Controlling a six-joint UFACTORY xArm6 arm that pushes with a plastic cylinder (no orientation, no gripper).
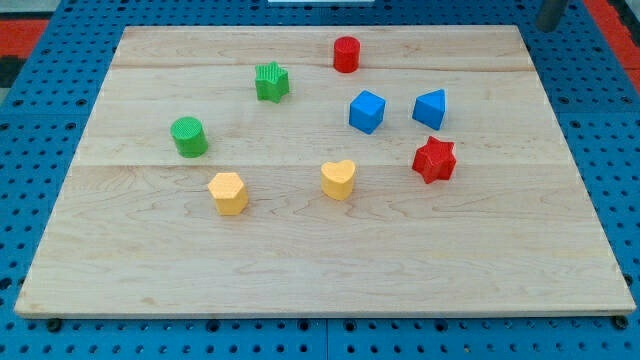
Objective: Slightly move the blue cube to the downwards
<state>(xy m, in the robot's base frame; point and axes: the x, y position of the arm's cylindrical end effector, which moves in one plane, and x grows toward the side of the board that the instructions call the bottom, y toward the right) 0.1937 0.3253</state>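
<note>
The blue cube [367, 111] sits on the wooden board [320, 260], right of centre in the upper half. A blue triangular block [430, 108] is just to its right. A red cylinder [346, 54] is above it and a red star [434, 160] is below and to its right. My tip [549, 26] shows at the view's top right corner, just off the board's far right corner, far from the blue cube and touching no block.
A green star [271, 82] and a green cylinder [188, 137] lie to the left. A yellow hexagonal block [228, 193] and a yellow heart [338, 179] lie below the blue cube. A blue pegboard [40, 120] surrounds the board.
</note>
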